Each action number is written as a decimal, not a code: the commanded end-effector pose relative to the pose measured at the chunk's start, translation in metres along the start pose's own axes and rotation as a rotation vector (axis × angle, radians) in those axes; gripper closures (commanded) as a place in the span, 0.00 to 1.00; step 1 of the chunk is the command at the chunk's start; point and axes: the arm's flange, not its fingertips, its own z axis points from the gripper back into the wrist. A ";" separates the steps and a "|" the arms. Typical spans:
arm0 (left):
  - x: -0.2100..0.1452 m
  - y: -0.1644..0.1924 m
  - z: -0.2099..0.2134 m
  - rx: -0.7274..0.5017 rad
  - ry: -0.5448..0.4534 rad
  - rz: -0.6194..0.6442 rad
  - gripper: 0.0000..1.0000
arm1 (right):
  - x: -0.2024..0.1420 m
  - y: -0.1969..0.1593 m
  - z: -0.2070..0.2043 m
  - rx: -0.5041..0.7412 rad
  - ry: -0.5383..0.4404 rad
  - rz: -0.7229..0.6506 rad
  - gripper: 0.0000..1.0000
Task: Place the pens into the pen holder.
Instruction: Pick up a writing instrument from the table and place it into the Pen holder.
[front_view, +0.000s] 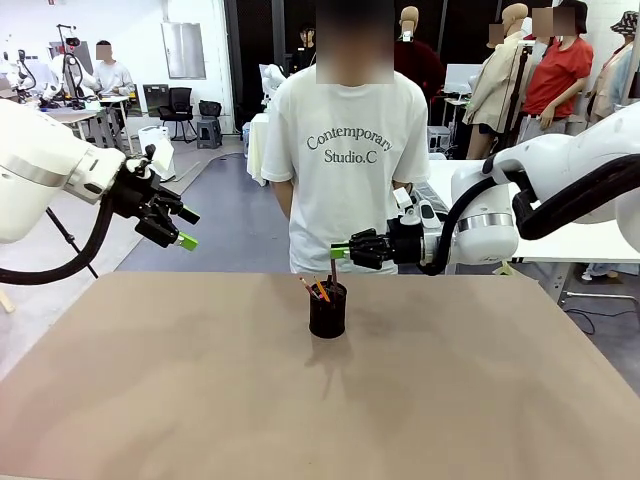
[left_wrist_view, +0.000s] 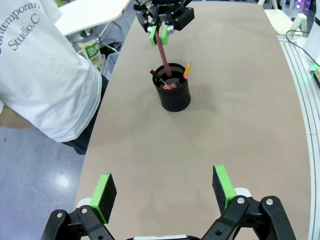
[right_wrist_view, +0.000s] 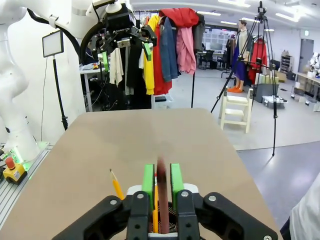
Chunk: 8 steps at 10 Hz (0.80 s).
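The reddish-brown pen (left_wrist_view: 163, 54) is thin, light and rigid; it is gripped near its top, tip inside the pen holder (left_wrist_view: 173, 94) mid-counter (left_wrist_view: 240, 125). Right gripper (left_wrist_view: 160, 35) jaws clamp it; left gripper (left_wrist_view: 165, 192) jaws are wide apart, empty.

The pen holder (front_view: 327, 310) stands mid-desk (front_view: 150, 400), pens (front_view: 319, 289) poking out. The right pincer (front_view: 340, 251) hovers just above it; the left pincer (front_view: 188, 227) hangs well off, up and left of it.

My feed: brown worktop (front_view: 150, 390), person in white printed T-shirt (front_view: 345, 160) standing at far edge, clothes rack (right_wrist_view: 160, 50) with red, yellow and dark garments, tripod (right_wrist_view: 260, 65), white stool (right_wrist_view: 236, 107), light panel on stand (right_wrist_view: 52, 45), red emergency-stop button (right_wrist_view: 11, 165) beside worktop.
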 end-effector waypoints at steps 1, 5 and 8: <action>0.001 -0.001 0.003 0.006 0.001 0.008 0.00 | 0.001 -0.005 -0.006 -0.007 -0.018 0.031 0.41; 0.001 -0.001 0.003 0.006 0.001 0.008 0.00 | 0.005 -0.005 -0.005 0.005 -0.025 0.033 0.00; 0.001 -0.001 0.003 0.006 0.001 0.008 0.00 | 0.006 -0.004 -0.004 0.020 -0.021 0.033 0.00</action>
